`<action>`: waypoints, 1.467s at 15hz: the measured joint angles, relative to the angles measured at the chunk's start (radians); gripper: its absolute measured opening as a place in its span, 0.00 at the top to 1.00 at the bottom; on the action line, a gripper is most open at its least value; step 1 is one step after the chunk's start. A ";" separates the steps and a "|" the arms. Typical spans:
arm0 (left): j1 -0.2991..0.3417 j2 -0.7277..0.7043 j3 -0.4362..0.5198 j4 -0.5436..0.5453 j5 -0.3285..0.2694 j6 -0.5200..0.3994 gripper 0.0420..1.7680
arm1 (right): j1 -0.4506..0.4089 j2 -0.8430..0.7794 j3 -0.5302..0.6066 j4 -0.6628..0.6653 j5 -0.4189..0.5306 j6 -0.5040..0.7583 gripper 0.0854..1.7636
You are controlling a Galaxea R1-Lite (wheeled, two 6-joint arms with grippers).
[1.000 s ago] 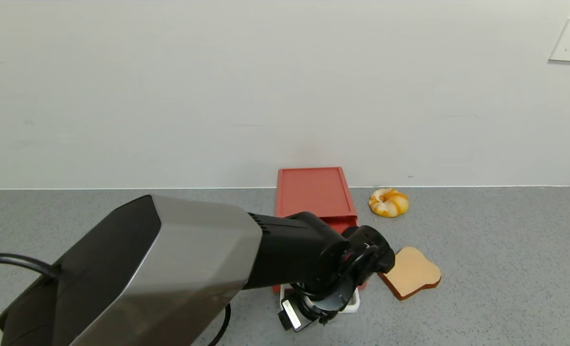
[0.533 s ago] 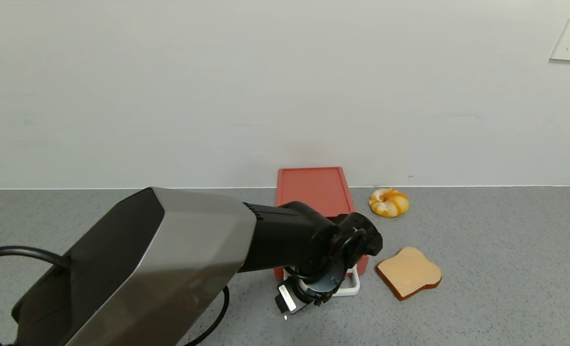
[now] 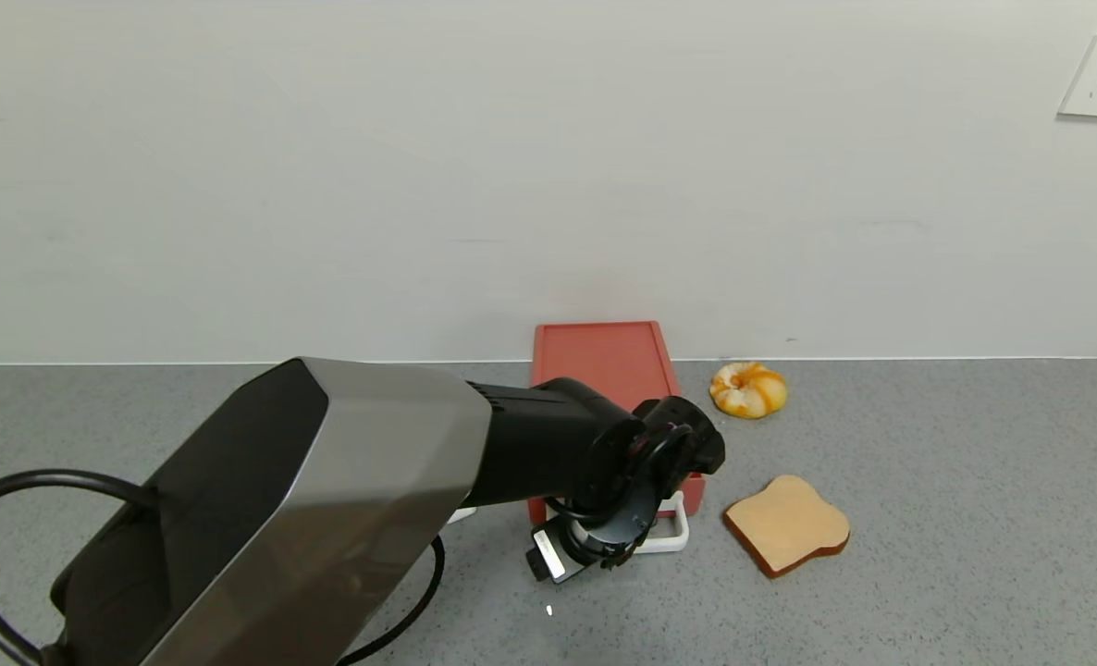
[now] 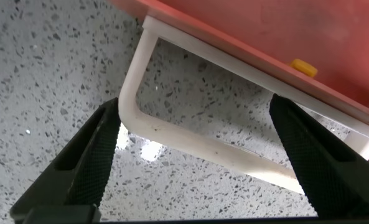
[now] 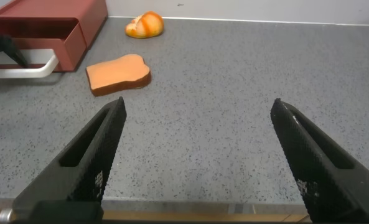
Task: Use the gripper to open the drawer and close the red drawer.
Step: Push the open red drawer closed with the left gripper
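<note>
The red drawer box (image 3: 602,363) stands against the wall, and its drawer front (image 3: 694,489) sticks out only a little. The white loop handle (image 3: 671,537) lies just before it. My left gripper (image 3: 597,544) hangs over the handle with the wrist hiding the fingers. In the left wrist view this gripper (image 4: 195,107) is open, with a finger on each side of the handle (image 4: 190,144) below the drawer front (image 4: 265,31). My right gripper (image 5: 196,109) is open and empty near the table's front edge. The drawer box also shows in the right wrist view (image 5: 47,25).
A tan toast slice (image 3: 789,524) lies right of the drawer, and a round bun (image 3: 747,389) sits near the wall. Both also show in the right wrist view, the toast (image 5: 117,73) and the bun (image 5: 144,25). A black cable (image 3: 12,490) loops at the left.
My left gripper has moved toward the wall. The drawer and its white handle have slid back into the red box with it.
</note>
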 joint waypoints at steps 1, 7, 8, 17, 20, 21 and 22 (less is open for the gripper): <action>0.004 0.001 -0.003 0.000 0.000 0.004 0.03 | 0.000 0.000 0.000 0.000 0.000 0.000 0.03; 0.023 0.006 -0.033 0.001 0.009 0.040 0.03 | 0.000 0.000 0.000 0.000 0.000 0.000 0.03; 0.028 0.010 -0.042 0.001 0.012 0.048 0.03 | 0.000 0.000 0.000 0.000 0.000 0.000 0.03; 0.073 0.034 -0.084 -0.001 0.030 0.098 0.03 | 0.000 0.000 0.000 0.000 0.000 0.000 0.03; 0.088 0.043 -0.106 -0.002 0.036 0.115 0.03 | 0.000 0.000 0.000 0.000 0.000 0.000 0.03; 0.094 0.047 -0.114 -0.003 0.037 0.124 0.03 | 0.000 0.000 0.000 0.000 0.000 0.000 0.03; 0.099 0.050 -0.120 -0.006 0.037 0.132 0.03 | 0.000 0.000 0.000 0.000 0.000 0.000 0.03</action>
